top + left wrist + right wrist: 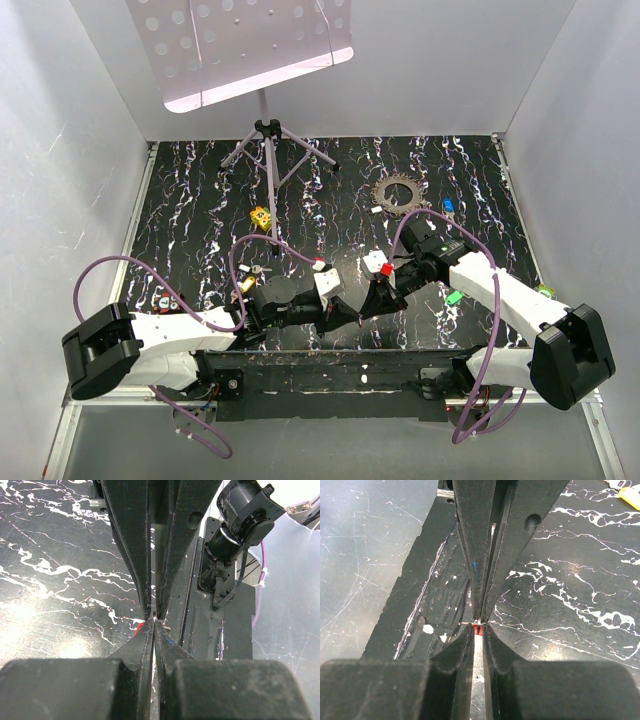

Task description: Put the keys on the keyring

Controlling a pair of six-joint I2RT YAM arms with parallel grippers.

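Right gripper (478,632), pinching what looks like a red-headed key (479,628), meets the fully closed left gripper (154,625) tip to tip near the table's (330,190) six o'clock edge, the key at the left gripper's twelve o'clock.

On the tabletop (330,215), a music stand (262,130) rises at the middle of the far edge. A gear (400,193) lies toward the far right corner, with a loose key (449,205) just to its right. A small block (262,217) lies left of centre. By the middle of the near edge, the left gripper (352,313) and right gripper (373,303) meet tip to tip (a tiny key (479,628) sits between them).
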